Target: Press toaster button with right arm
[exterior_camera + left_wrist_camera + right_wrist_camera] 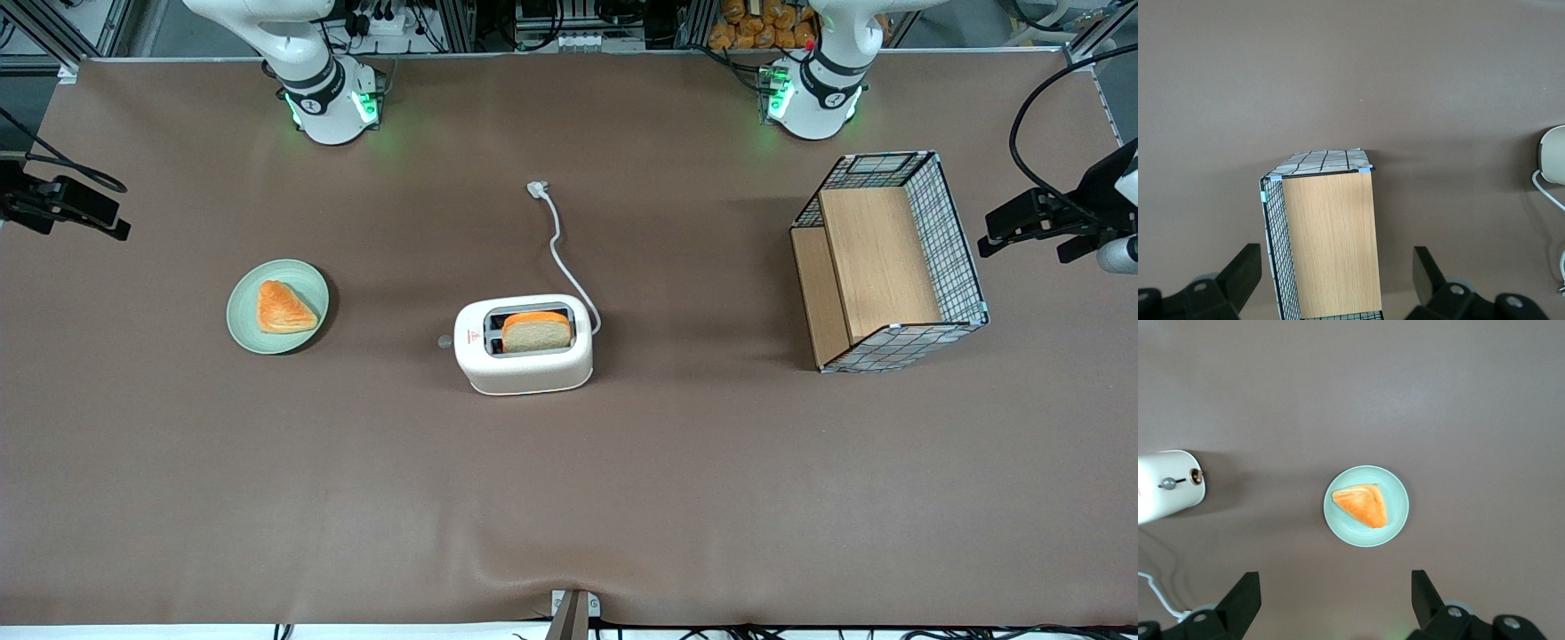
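task looks barely started, nothing pressed yet by my read. the gripper [1331, 603] hangs high over the tabletop [622, 489] at the working arm's end, fingers [1241, 597] spread wide apart, holding nothing. the plate [1366, 506] sits roughly under the gap between the fingers, the toaster [1168, 485] is well off to one side of them, toward the middle of the tabletop. the button [1168, 483] is a small grey knob on the toaster's short end, facing the plate, nowhere near the fingers. left to do: bring the right arm [307, 76] down, line up on the button, push.

counts: 1 toaster, 1 button, 1 bread slice [536, 332] standing in a slot, 1 plate with 1 pastry [283, 308], 1 white cord [560, 244], 1 wire basket [889, 262] toward the parked arm's end.
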Controlling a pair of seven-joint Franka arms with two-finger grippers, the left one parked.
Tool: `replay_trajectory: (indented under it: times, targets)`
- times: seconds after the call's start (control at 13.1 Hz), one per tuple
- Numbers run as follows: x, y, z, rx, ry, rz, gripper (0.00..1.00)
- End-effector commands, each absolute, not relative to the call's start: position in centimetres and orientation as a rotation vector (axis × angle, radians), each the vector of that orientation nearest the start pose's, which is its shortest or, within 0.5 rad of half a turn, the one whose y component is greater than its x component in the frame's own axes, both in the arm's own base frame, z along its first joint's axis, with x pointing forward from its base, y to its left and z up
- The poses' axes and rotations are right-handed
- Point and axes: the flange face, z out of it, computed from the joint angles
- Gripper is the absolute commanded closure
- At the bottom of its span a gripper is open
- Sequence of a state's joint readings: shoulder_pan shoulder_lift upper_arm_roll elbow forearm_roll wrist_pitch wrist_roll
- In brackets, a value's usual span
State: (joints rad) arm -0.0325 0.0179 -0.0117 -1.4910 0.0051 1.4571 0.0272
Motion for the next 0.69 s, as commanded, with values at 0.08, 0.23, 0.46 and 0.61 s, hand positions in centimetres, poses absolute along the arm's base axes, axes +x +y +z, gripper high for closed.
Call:
replay_trajectory:
  times: [0.08, 0.23, 0.46, 0.61]
  targets:
    - [54.8, -2.3, 64.9, -3.185, 0.047, 0.072, 0.00]
    - [55.0, -2.4, 64.5, -3.189, 0.049, 0.085, 0.00]
    - [55.0, -2.8, 65.4, -3.189, 0.069, 0.039, 0.00]
    - [55.0, -2.8, 65.6, -3.187, 0.071, 0.036, 0.00]
